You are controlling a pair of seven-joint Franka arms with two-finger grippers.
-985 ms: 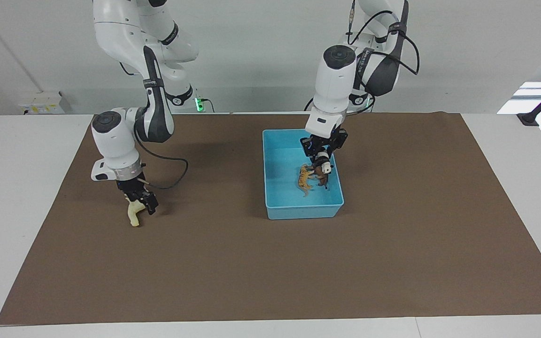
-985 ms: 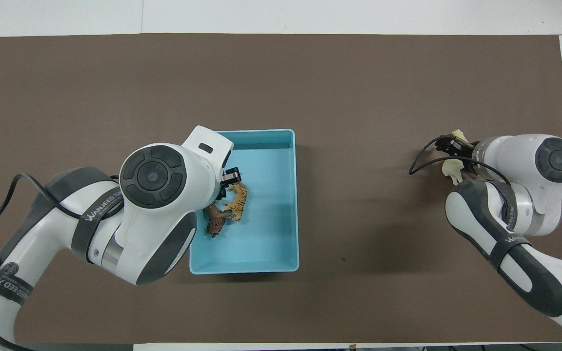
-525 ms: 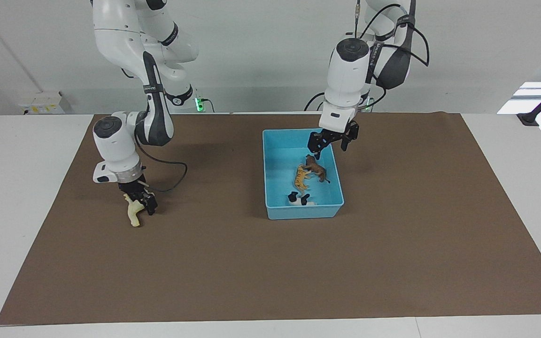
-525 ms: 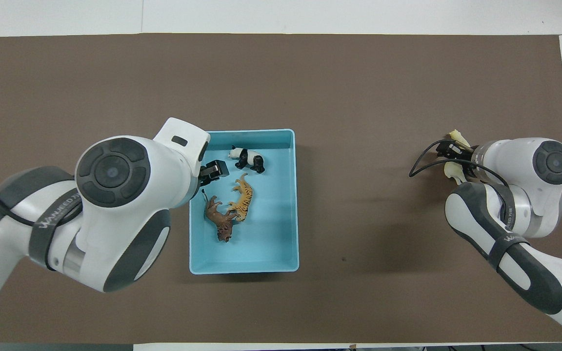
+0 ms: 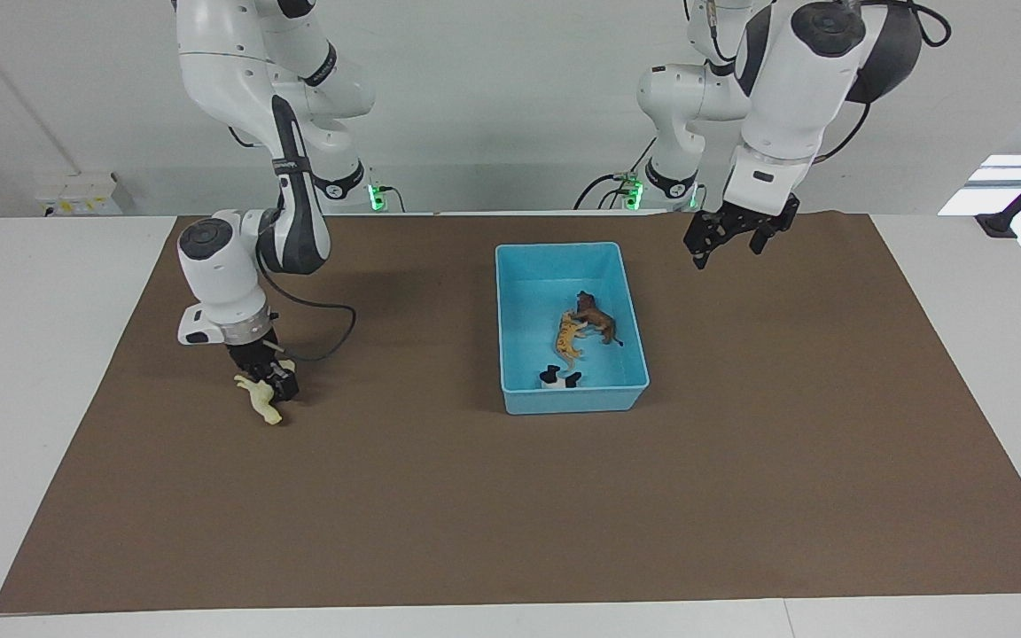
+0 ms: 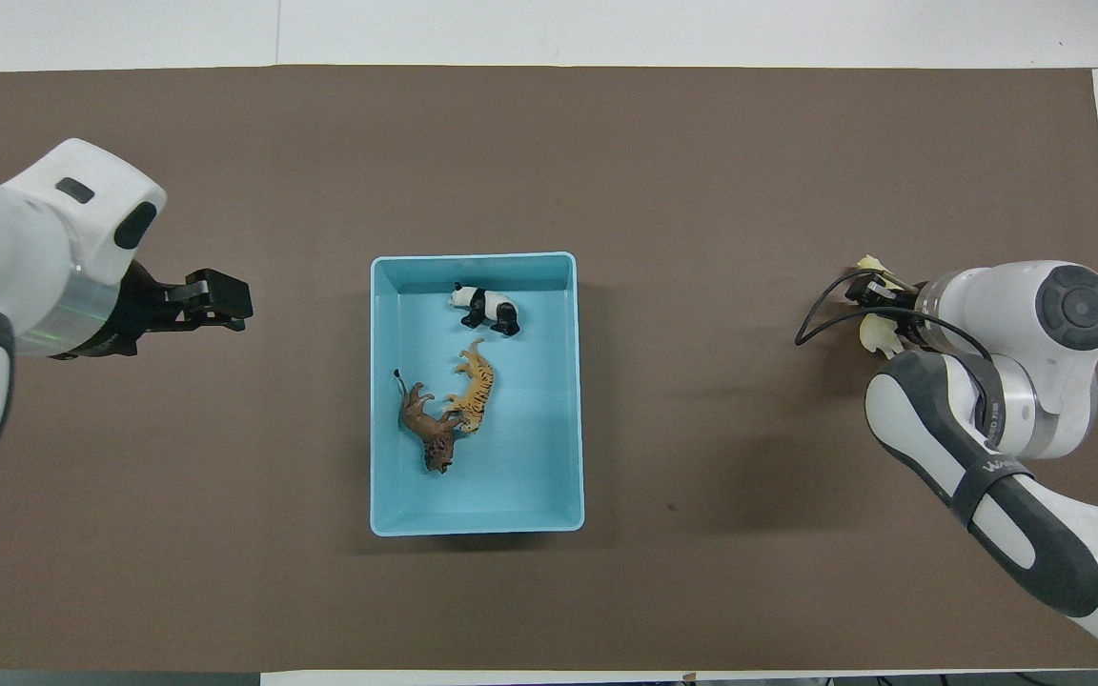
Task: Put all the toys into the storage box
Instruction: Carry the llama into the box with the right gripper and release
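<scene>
The right hand (image 5: 264,383) grips the horse (image 5: 261,400) low over the mat (image 5: 510,496). The left hand (image 5: 735,237) hangs open, empty. Lion (image 5: 597,317), tiger (image 5: 568,339) and panda (image 5: 560,378) lie in the box (image 5: 564,400).

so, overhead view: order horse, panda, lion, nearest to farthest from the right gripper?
1. horse: at the right gripper, toward the right arm's end of the table.
2. panda: in the box, at its end farthest from the robots.
3. lion: mid-box, beside the tiger.

Robot lab, Franka arms (image 5: 236,266), matted table (image 5: 510,496)
</scene>
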